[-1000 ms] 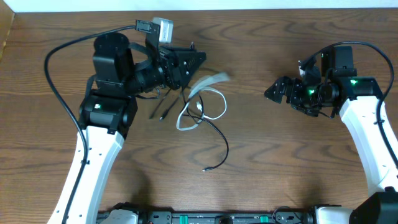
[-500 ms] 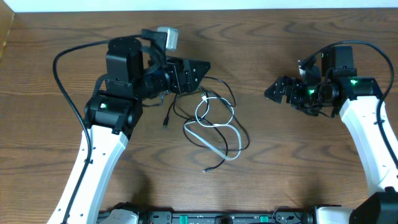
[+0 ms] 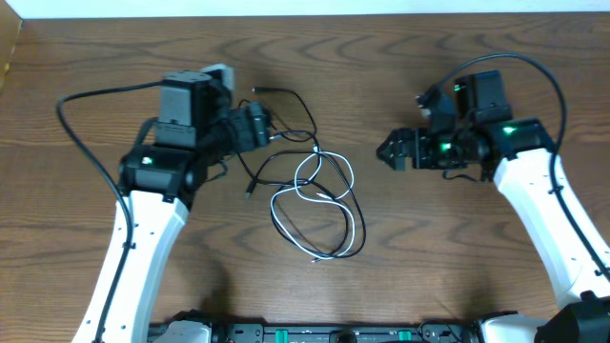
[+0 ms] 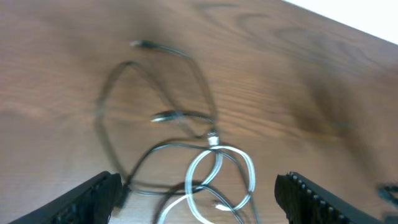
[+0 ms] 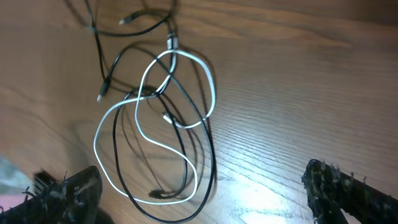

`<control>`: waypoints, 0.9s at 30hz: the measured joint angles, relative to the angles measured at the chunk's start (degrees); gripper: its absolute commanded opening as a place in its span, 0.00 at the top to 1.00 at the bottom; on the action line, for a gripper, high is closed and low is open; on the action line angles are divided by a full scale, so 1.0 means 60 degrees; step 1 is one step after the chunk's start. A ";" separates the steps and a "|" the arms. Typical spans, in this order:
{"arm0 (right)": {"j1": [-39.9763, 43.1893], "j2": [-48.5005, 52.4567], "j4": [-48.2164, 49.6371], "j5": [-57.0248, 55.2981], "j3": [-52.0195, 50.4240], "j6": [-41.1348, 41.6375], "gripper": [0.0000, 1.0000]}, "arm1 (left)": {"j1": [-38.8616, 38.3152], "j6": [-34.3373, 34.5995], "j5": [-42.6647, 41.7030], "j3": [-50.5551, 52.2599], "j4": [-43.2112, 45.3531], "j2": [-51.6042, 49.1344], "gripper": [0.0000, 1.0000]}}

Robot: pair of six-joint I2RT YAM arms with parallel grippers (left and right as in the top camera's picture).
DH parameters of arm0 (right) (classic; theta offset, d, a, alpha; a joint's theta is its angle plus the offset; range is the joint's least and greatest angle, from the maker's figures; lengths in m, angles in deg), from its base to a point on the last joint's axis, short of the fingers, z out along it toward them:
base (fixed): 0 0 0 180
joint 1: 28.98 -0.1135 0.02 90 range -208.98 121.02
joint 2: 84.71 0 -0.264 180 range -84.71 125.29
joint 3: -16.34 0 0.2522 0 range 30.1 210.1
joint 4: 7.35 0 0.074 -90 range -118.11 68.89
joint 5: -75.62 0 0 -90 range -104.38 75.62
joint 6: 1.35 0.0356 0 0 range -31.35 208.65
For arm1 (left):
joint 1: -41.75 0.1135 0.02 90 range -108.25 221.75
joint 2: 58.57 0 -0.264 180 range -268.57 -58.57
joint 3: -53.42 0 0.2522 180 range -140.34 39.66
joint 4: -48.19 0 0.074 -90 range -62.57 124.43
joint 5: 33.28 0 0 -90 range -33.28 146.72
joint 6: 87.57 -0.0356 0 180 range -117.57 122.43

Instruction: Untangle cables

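Looking from overhead: the cables [image 3: 315, 191] lie on the tabletop [image 3: 457, 276] at centre frame, between my two arms. The heap's long axis runs from upper left to lower right.
Overhead, nearer arm: my left pincer [image 3: 257, 124] sits just beside the black cable [image 3: 303, 103] at the heap's upper-left end. My right pincer [image 3: 393, 152] stands apart, to the right of the heap's upper part.
Overhead, crossing: the white cable [image 3: 274, 205] threads the black one mid-heap, and its larger loop trails toward the bottom of the frame.
Left wrist: the left pincer [image 4: 198, 183] is spread wide and holds nothing. The white loop [image 4: 249, 177] lies lower centre and the black strands [image 4: 102, 93] fan to the upper left.
Right wrist: the right pincer [image 5: 200, 174] is spread wide and empty. The heap sits left of centre, white [image 5: 211, 84] over black [image 5: 210, 158].
Judgement: I would take the black end with the left arm, since the right has further to reach.
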 measured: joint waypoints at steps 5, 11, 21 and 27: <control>-0.0652 0.0036 0.0044 -0.0291 0.0000 -0.0142 0.01 | 0.1086 0.0200 0.0175 0.0000 -0.0517 0.0000 0.15; -0.1319 0.0674 -0.0051 -0.0605 0.0000 -0.0051 0.01 | 0.1701 0.0109 0.0153 0.0000 -0.0772 0.0000 0.15; -0.2623 0.2426 -0.0109 -0.0729 0.0000 0.0106 0.13 | 0.1741 -0.0288 0.0135 0.0000 -0.0845 0.0000 0.15; -0.3282 0.3078 0.0149 -0.0754 0.0000 -0.0204 0.31 | 0.1741 -0.0346 0.0131 0.0000 -0.0845 0.0000 0.15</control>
